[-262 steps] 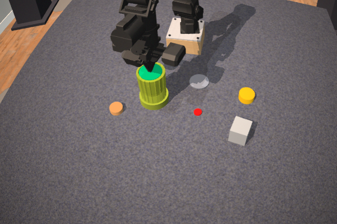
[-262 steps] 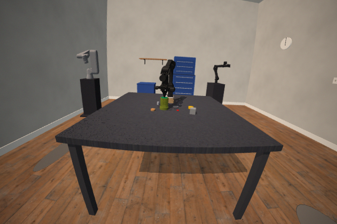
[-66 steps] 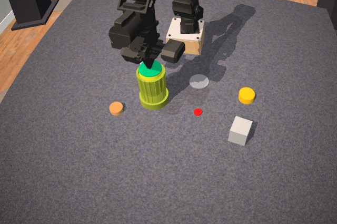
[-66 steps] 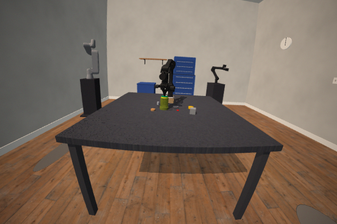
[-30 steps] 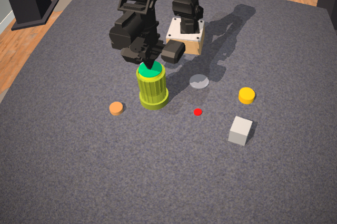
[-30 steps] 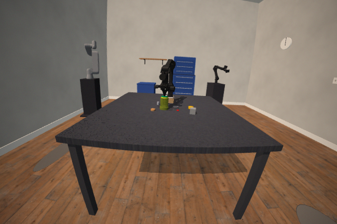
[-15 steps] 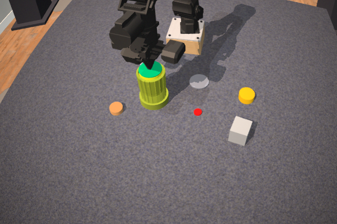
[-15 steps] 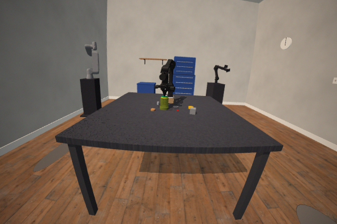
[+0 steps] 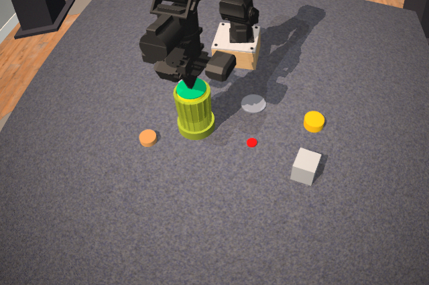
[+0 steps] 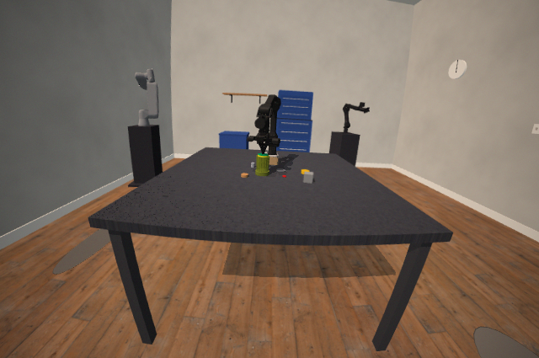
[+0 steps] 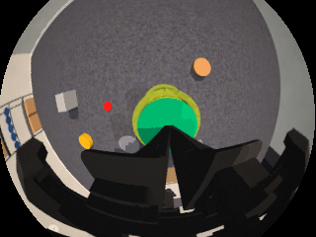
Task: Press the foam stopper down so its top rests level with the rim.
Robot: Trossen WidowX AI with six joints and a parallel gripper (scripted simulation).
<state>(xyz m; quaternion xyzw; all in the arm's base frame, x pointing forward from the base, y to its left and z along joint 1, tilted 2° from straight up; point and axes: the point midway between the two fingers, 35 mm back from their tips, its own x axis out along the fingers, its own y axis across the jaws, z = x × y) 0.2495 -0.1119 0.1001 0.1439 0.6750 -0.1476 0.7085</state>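
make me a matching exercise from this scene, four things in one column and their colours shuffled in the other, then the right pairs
Things:
1. stopper in the jar
2. cube
3. small flat dot
4. disc left of the jar in the top view

Colours:
A. orange
B. red
C. green
D. white

Pairs: 1-C, 2-D, 3-B, 4-A
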